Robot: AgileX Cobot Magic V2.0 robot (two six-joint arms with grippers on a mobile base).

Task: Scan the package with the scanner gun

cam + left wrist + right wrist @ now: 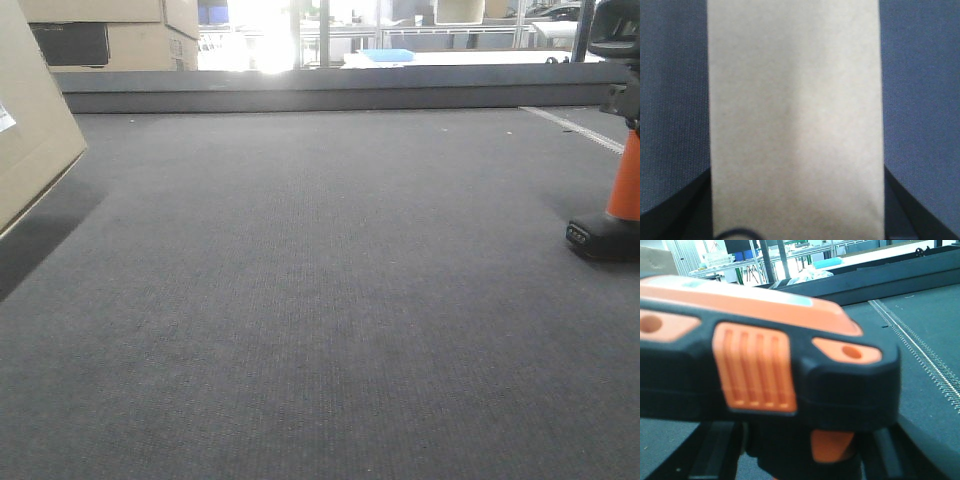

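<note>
Left hand (796, 170) grips the slim, plain tan cardboard package (795, 95). In its wrist view the dark fingers (675, 210) sit against both long edges and the box fills the gap between them. From the front the package shows at the far left edge, tilted, with a sliver of its white barcode label (4, 117) in sight, so I judge it raised off the grey, carpet-textured table (320, 320) rather than lying flat. Behind the package, past the table's raised back ledge (300, 95), stand larger stacked cardboard boxes with a dark panel (100, 45), which play no part here. Well apart to the right of the package stands the handheld scanner gun (625, 190) with black head, bright orange handle and flat black base, its base apparently on the table. Right hand (797, 455) is at the gun, with dark fingers (710, 452) either side of the handle below the head, but I cannot tell whether they are clamped on it. The package pickup looks done and the gun looks reached. Lifting the gun, aiming its head at the label and triggering the scan all remain.
</note>
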